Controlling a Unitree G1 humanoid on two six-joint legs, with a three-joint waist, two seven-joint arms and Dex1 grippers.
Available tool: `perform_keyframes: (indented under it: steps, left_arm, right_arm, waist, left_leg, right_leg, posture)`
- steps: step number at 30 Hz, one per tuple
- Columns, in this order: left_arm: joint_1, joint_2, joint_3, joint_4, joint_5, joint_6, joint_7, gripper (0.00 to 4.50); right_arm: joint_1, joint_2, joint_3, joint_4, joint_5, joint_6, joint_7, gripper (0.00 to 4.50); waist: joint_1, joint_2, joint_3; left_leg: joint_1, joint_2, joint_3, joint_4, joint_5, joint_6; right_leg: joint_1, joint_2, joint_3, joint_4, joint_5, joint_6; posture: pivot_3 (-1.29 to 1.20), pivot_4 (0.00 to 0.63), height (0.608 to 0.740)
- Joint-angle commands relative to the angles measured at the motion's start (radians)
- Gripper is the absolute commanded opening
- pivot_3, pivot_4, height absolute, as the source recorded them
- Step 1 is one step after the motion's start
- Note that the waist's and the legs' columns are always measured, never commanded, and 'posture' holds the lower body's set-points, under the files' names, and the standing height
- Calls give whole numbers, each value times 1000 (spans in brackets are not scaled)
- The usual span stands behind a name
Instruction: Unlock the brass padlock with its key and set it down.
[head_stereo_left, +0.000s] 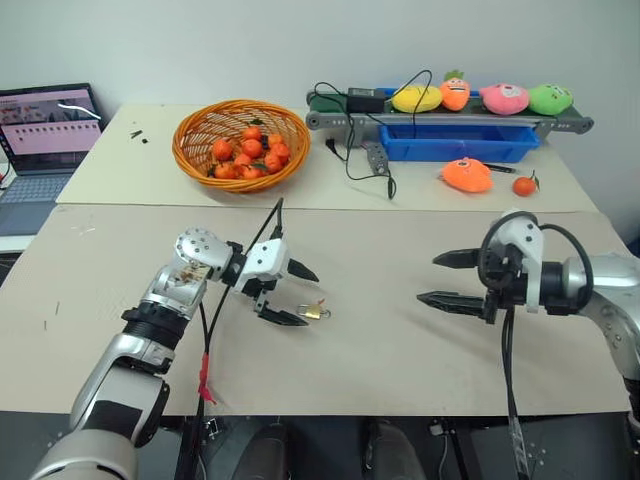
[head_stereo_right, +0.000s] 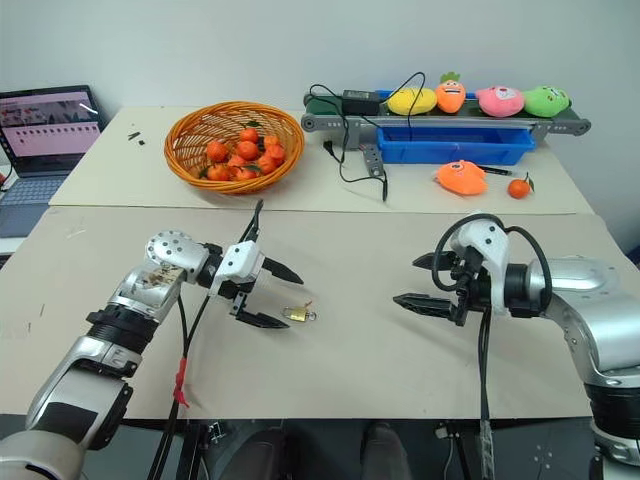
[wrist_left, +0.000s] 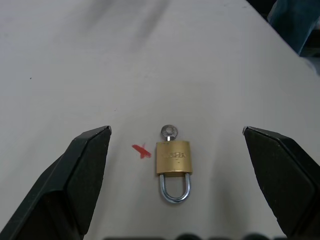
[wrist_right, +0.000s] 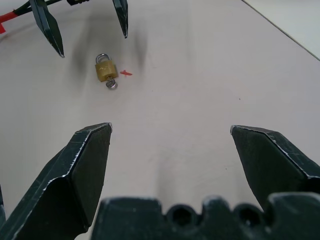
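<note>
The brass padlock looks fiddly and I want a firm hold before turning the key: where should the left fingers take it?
Probably across the flat sides of the brass padlock, from above. It lies flat on the table, shackle towards the open left gripper, key sticking out opposite, so that grip leaves the key free.

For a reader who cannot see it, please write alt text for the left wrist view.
A small brass padlock lies flat on the pale table, its key in the keyhole and a red mark beside it. The open left gripper frames it without touching.
</note>
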Motion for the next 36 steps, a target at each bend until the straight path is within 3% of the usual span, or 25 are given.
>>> perform_keyframes:
  steps: [1,12,15,23,24,29,36]
  left_arm:
    - [-29,-31,-3,68,24,-87,-2,4500]
    - [-51,-104,-14,234,89,-150,17,4500]
    - [-42,-99,-15,232,90,-118,11,3841]
    - [-25,-71,-13,215,100,-79,2,923]
    - [-21,-68,-14,210,101,-71,2,807]
    - [-8,-74,9,166,76,15,37,807]
    - [-63,-99,83,-2,-14,265,116,807]
  right_arm:
    - [38,-29,-99,-73,41,32,-38,4476]
    - [97,-50,-167,-132,83,60,-116,4476]
    - [95,-59,-177,-126,92,61,-125,4500]
    - [59,-69,-143,-105,92,53,-140,4500]
    - [52,-68,-137,-104,92,53,-142,4500]
    - [35,-61,-111,-104,86,50,-149,4500]
    - [32,-38,-71,-117,87,40,-168,4500]
  waist:
    - [0,0,0]
    - [0,0,0]
    - [0,0,0]
    - [-2,0,0]
    - [-2,0,0]
    - [-3,0,0]
    - [-1,0,0]
  left_leg:
    - [0,0,0,0,0,0]
    - [-1,0,-2,5,-2,3]
    - [-1,0,-2,5,-2,3]
    - [0,0,-4,5,-2,4]
    - [0,0,-5,5,-2,4]
    - [0,0,-7,5,-2,4]
    - [-1,0,-8,6,-2,4]
  right_leg:
    - [0,0,0,0,0,0]
    - [1,0,0,1,0,0]
    - [1,0,0,1,0,0]
    - [1,0,0,2,0,0]
    - [1,0,0,2,0,0]
    - [1,0,0,2,0,0]
    - [1,0,0,2,0,0]
  posture:
    - [0,150,740]
    - [0,150,740]
    - [0,150,740]
    - [0,150,740]
    - [0,150,740]
    - [0,150,740]
    - [0,150,740]
